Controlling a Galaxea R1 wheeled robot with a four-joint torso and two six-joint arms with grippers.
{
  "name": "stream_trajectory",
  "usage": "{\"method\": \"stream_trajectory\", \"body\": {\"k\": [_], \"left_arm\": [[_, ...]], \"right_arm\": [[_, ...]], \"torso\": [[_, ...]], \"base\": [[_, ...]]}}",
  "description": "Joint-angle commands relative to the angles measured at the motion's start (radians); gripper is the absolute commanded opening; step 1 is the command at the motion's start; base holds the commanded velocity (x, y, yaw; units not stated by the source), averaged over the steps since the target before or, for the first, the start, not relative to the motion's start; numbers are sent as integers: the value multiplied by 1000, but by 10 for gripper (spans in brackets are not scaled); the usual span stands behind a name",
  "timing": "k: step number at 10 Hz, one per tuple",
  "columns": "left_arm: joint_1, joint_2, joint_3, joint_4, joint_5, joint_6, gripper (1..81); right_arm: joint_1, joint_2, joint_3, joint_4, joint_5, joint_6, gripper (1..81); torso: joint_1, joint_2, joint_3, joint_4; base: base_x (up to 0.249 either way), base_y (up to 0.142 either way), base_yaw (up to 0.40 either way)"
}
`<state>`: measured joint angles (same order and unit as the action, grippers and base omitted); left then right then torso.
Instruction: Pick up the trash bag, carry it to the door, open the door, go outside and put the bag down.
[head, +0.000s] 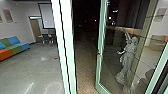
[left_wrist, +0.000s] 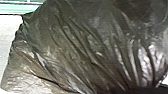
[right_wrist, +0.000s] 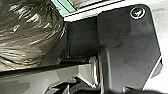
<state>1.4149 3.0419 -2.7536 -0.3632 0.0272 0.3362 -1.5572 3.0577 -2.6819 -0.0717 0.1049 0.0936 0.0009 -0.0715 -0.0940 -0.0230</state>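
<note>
Glossy dark plastic, drawn into long pleats, fills most of the space before my left wrist: it is the trash bag (left_wrist: 75, 45). Its folds run together towards a darker, gathered part, while the loose body bulges away from it; I take that pleated line as its long axis, though the bag is too slack to be sure. The right wrist view also catches its rounded flank, just beside the dark plate (right_wrist: 127, 47) of my own base. By how closely it looms, I judge my left arm the nearer one and my left gripper the likelier to be bearing the load, but I cannot tell how that gripper is set, nor whether it has the plastic. I cannot tell how my right gripper is set either.

Ahead, a pale green upright post (head: 66, 45) stands left of centre, and right of it the green-framed glass door (head: 98, 72) is partly open. Between them lies a dark gap with brownish ground (head: 86, 75), which I read as outdoors. Far left is a sofa in orange, green and blue (head: 15, 47). The next stretch seems to turn on keeping the bulging bag clear of post and door edge; it could snag on either.
</note>
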Motion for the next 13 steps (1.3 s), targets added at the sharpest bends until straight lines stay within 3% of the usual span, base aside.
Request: {"method": "stream_trajectory", "body": {"k": [1, 13], "left_arm": [[-64, 0, 0, -2, 57, 1, 10], [-64, 2, 0, -2, 57, 1, 10]], "right_arm": [[45, 6, 1, -10, -48, -6, 811], [45, 9, 1, -10, -47, -6, 811]], "torso": [[0, 0, 0, 0], [0, 0, 0, 0]], "base": [[0, -121, 0], [0, -130, 0]]}}
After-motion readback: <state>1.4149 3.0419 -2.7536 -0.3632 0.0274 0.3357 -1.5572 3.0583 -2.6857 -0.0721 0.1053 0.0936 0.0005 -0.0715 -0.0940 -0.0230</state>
